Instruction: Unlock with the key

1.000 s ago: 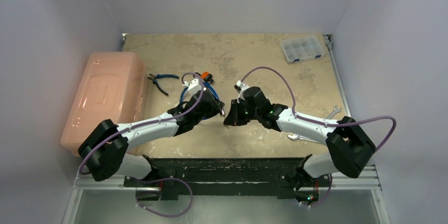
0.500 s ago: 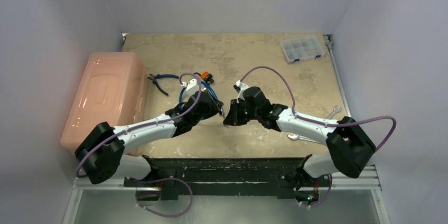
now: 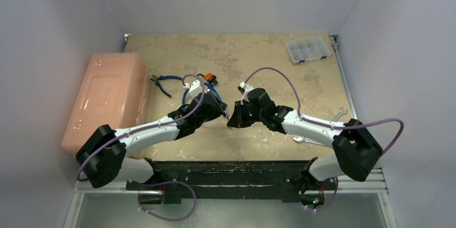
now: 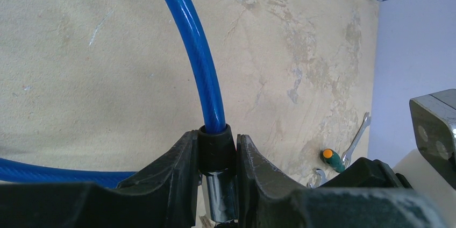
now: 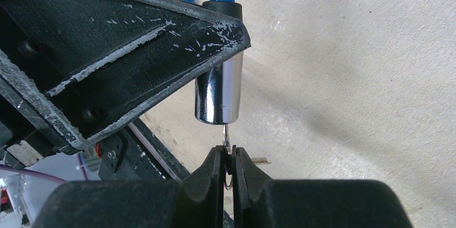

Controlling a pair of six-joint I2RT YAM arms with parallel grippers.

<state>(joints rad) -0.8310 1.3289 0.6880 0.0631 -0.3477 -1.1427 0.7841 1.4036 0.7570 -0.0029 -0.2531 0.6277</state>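
Note:
A blue cable lock [image 4: 193, 45] ends in a black collar [image 4: 216, 150] and a chrome cylinder [image 5: 219, 96]. My left gripper [image 4: 216, 152] is shut on the collar and holds the cylinder off the table. My right gripper [image 5: 229, 158] is shut on a small metal key [image 5: 226, 139], whose tip goes into the cylinder's end face. In the top view the left gripper [image 3: 220, 111] and the right gripper [image 3: 232, 120] meet at the table's middle, and the cable [image 3: 185, 96] loops behind the left one.
A pink plastic box [image 3: 107, 99] stands at the left. Blue-handled pliers [image 3: 164, 80] lie beside it. A clear compartment case [image 3: 307, 49] is at the back right. Wrenches [image 3: 340, 114] and a green screwdriver [image 4: 332, 159] lie at the right.
The left arm has shifted slightly to the left at its elbow. Both grippers stay where they were, with the key at the cylinder's end.

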